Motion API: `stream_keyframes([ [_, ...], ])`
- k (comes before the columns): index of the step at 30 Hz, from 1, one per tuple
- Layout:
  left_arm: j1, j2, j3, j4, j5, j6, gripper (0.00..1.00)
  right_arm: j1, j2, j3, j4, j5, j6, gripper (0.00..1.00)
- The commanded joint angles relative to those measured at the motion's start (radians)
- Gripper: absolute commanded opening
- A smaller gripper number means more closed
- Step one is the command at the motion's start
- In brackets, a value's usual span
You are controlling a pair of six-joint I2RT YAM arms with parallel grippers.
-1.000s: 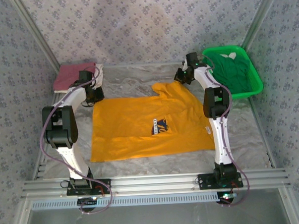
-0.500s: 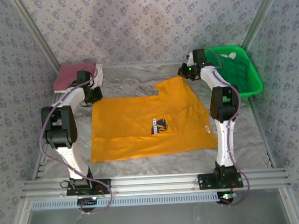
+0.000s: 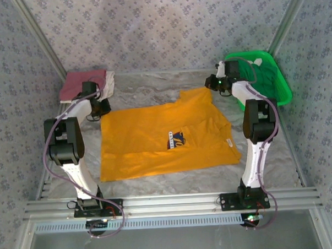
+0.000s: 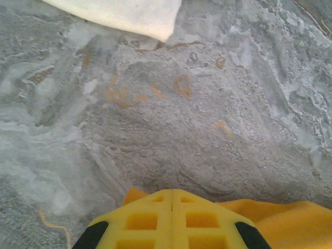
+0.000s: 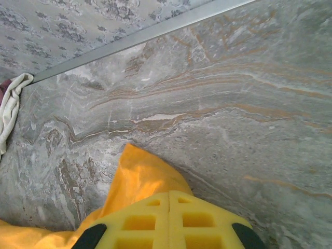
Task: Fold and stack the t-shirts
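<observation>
- The table (image 3: pixel 174 185) is the biggest thing on my screen, a grey marbled surface with patterned panels around it.
- The orange-yellow t-shirt (image 3: pixel 150 139) lies spread across the middle of the table, mostly flat. Its near edge faces the arm bases and its far edge runs between the two grippers. The far right part is drawn up into a creased peak.
- The green basket (image 3: pixel 286 91) sits at the far right corner of the table, just beyond the right arm.
- A green t-shirt (image 3: pixel 266 76) is bunched inside that basket.
- A dusty red t-shirt (image 3: pixel 79 84) lies folded at the far left corner. A white t-shirt (image 3: pixel 110 80) shows along its right side, touching it — whether under or beside it, I cannot tell from above.
- The left gripper (image 3: pixel 98 108) is down at the far left corner of the orange-yellow t-shirt. On its wrist camera the yellow fingers (image 4: pixel 150 220) are pressed together, and orange cloth comes out from beneath them on both sides, so I read it as pinching that corner. The edge of the white t-shirt shows at the top of that view, well apart from the fingers.
- The right gripper (image 3: pixel 213 84) is at the shirt's far right peak, beside the basket. Its wrist camera shows the fingers (image 5: pixel 192 220) closed tight with a point of orange cloth rising into them — pinched.
- A dark navy print (image 3: pixel 176 139) sits on the shirt's chest, right of centre.
</observation>
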Motion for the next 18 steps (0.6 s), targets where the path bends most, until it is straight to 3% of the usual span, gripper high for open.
stream_keyframes([
  [1, 0.015, -0.019, 0.009, 0.008, -0.012, 0.039, 0.00, -0.008, -0.057, -0.016, 0.042, 0.001, -0.040, 0.00],
  [10, 0.011, 0.030, 0.085, -0.026, 0.062, 0.066, 0.00, 0.004, -0.037, 0.021, 0.039, -0.032, -0.036, 0.00],
  [18, 0.005, -0.069, -0.021, 0.025, 0.036, 0.069, 0.00, 0.005, -0.139, -0.100, 0.121, -0.061, -0.044, 0.00],
])
